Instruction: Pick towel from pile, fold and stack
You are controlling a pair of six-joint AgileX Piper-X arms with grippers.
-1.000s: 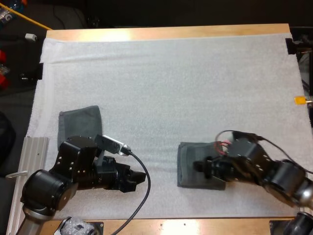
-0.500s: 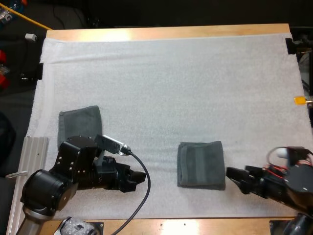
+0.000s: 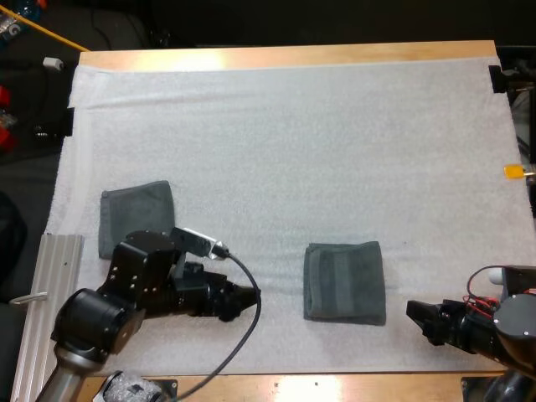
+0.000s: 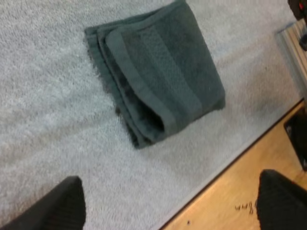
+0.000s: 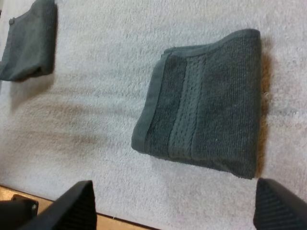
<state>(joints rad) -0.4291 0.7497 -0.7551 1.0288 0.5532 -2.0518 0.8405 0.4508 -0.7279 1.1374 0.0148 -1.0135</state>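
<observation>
A folded dark grey-green towel lies flat on the white mat, near the front. A second folded towel lies at the left, its near edge hidden behind my left arm. My left gripper points right, a short way left of the middle towel. In the left wrist view this towel lies ahead of the open fingers. My right gripper sits right of the towel, clear of it. Its fingers stand wide apart, with the folded towel ahead and the other towel farther off.
An aluminium rail runs along the mat's left side near my left arm. The wooden table edge lies just in front of both grippers. The mat's far half is bare.
My right gripper let go of the middle towel and drew back to the right. My left gripper has slid a little right towards that towel. Both towels stayed put.
</observation>
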